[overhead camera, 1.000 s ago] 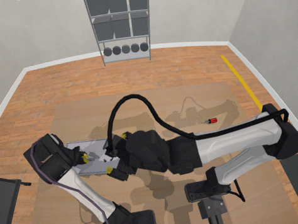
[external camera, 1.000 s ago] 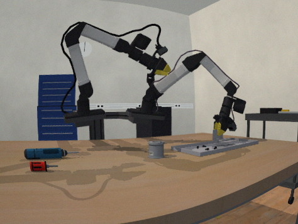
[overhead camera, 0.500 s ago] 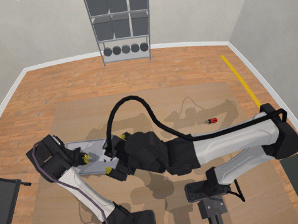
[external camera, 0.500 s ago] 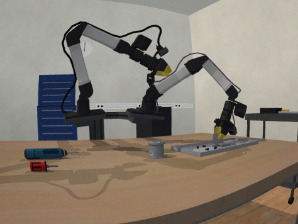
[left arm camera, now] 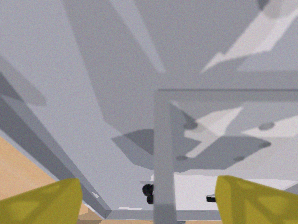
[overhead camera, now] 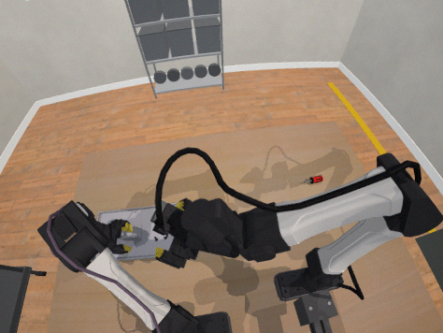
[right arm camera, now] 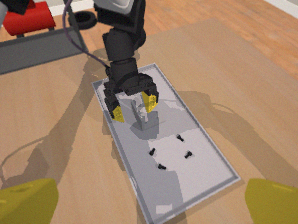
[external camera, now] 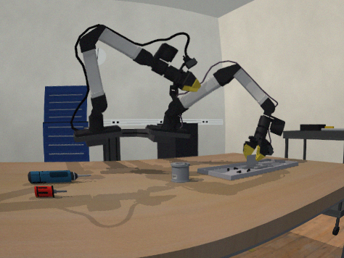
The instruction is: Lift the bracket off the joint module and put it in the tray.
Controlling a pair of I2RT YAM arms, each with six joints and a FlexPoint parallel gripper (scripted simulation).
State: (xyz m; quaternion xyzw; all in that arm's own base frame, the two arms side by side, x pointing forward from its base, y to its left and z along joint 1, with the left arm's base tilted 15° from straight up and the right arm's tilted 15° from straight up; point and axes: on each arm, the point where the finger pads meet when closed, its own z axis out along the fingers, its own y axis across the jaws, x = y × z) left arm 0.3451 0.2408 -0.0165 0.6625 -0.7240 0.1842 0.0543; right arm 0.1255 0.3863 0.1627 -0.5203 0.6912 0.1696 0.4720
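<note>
The grey bracket (external camera: 251, 160) (left arm camera: 164, 160) (right arm camera: 139, 114) is inside the outline of the tray (overhead camera: 107, 217) (external camera: 232, 177) (right arm camera: 205, 165), with one plate upright. I cannot tell whether it touches the tray floor. My left gripper (overhead camera: 127, 238) (external camera: 254, 155) (left arm camera: 148, 185) (right arm camera: 135, 116) is open around the bracket's upright plate, with gaps at both fingers in the left wrist view. The grey joint module (external camera: 180, 172) stands upright on the table outside the tray; my right arm hides it in the top view. My right gripper (overhead camera: 169, 229) (external camera: 192, 87) (right arm camera: 151, 186) is open and empty, high above the table.
Several black screws (external camera: 236, 168) (right arm camera: 188, 154) lie in the tray near the bracket. A blue screwdriver (external camera: 51, 176) and a red one (overhead camera: 316, 179) (external camera: 44, 191) lie on the table far from the tray. My right arm reaches across above the table towards the tray.
</note>
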